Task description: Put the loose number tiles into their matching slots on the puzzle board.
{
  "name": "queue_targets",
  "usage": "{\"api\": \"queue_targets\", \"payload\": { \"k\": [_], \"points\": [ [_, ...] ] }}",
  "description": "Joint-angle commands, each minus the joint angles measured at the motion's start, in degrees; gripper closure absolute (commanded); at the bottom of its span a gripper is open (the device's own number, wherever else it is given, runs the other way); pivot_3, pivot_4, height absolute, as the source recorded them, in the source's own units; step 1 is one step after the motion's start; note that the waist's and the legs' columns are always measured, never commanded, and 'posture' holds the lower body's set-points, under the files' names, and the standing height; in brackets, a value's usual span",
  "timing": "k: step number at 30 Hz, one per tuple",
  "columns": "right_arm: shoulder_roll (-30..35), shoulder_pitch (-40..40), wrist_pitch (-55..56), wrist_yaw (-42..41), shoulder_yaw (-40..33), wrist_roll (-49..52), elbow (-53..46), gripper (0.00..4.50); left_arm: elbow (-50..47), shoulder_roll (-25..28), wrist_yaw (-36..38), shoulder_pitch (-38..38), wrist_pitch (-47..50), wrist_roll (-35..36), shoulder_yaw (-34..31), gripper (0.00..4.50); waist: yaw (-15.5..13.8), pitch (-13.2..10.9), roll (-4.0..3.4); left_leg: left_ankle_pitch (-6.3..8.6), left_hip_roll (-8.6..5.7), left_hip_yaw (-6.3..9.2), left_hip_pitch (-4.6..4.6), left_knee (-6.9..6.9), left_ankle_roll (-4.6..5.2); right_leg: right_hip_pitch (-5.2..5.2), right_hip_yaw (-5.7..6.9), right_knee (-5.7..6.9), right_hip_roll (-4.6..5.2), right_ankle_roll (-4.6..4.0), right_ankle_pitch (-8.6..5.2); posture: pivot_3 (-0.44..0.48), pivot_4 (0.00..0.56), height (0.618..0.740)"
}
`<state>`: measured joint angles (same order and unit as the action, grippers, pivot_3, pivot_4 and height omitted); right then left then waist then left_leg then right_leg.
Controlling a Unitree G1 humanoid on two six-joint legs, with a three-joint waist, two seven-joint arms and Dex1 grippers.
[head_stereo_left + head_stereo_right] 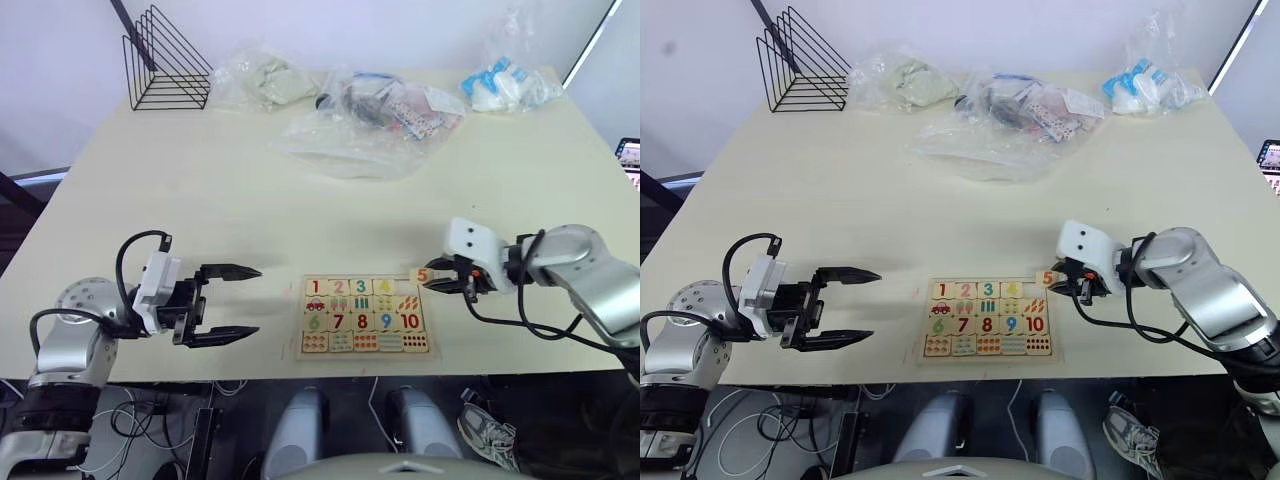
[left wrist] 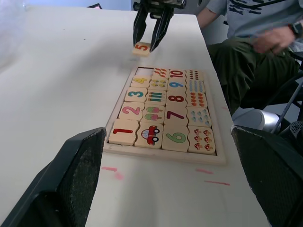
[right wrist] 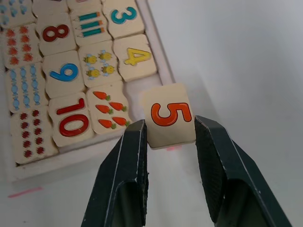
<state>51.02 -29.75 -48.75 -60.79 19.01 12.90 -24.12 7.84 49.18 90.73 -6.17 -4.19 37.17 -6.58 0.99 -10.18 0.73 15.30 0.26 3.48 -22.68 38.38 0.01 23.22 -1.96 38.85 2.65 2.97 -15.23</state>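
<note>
The puzzle board point(image 2: 161, 154) lies near the table's front edge, between my two grippers. Number tiles 1 to 4 point(image 2: 132, 111) sit in its first row. The slot point(image 2: 144, 71) beside the 4 is bare. My right gripper point(image 3: 168, 125) is shut on the orange 5 tile point(image 3: 169, 118), one finger on each side. It holds the tile just off the board's far right corner point(image 1: 423, 275), beside the bare slot. Whether the tile touches the table I cannot tell. My left gripper point(image 1: 258, 300) stands open to the left of the board, holding nothing.
At the table's far side lie several clear plastic bags point(image 1: 370, 110) and a black wire rack point(image 1: 165, 60). A person point(image 2: 255, 38) sits beyond the table's front edge, toward the right. Pink marks point(image 2: 113, 170) show on the table by the board.
</note>
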Motion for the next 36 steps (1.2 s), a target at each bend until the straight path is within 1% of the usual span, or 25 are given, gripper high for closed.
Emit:
{"api": "queue_targets", "payload": {
  "k": [1,4,10,17,29,36],
  "points": [
    [0.6,-3.9,-3.8,0.1,3.4,-1.7,-2.8,3.61,-1.6,0.1,1.1,0.1,0.1,-0.1,-1.9,0.00,0.0,0.0,0.00,0.00,-0.01,0.00,-0.01,0.00,0.00,0.01,0.00,0.00,0.00,0.00,0.00,0.000,0.150,0.740],
    [0.8,-7.1,-6.0,0.3,7.0,-3.6,-2.4,3.61,-1.8,0.0,1.1,0.2,0.1,-0.2,-2.0,0.00,0.1,0.0,0.00,0.00,-0.01,0.01,-0.04,0.00,0.00,0.04,0.01,0.00,0.00,0.00,0.00,0.000,0.150,0.740],
    [0.4,-11.4,-9.0,-0.5,11.8,-5.0,-2.7,3.61,-2.0,-0.2,1.1,0.7,-0.1,-0.4,-2.2,0.00,0.1,0.0,0.00,0.00,-0.01,0.02,-0.13,0.00,0.00,0.15,-0.01,0.01,0.01,0.00,0.00,0.000,0.150,0.740],
    [-0.6,-14.7,-10.3,-0.4,15.7,-6.6,-2.1,3.61,-1.9,-0.5,1.2,0.8,-0.2,-0.7,-2.3,0.00,0.2,0.0,0.00,0.00,-0.02,0.03,-0.14,-0.01,0.00,0.17,-0.01,0.02,0.01,-0.01,0.00,0.000,0.150,0.740],
    [-1.6,-15.8,-11.4,0.1,18.9,-7.6,-2.6,3.61,-1.6,-0.6,1.5,1.1,-0.6,-0.8,-2.5,0.00,0.2,0.0,0.00,0.00,-0.02,0.06,-0.15,-0.01,0.00,0.18,-0.01,0.02,0.01,-0.01,0.01,0.000,0.150,0.740],
    [-2.6,-16.1,-11.0,0.0,19.2,-7.9,-2.3,3.61,-1.0,-0.6,1.7,0.8,-0.8,-1.0,-2.4,0.00,0.2,0.0,0.00,0.00,-0.02,0.07,-0.15,-0.01,0.00,0.18,-0.01,0.02,0.01,-0.01,0.01,0.000,0.150,0.740]
  ]
}}
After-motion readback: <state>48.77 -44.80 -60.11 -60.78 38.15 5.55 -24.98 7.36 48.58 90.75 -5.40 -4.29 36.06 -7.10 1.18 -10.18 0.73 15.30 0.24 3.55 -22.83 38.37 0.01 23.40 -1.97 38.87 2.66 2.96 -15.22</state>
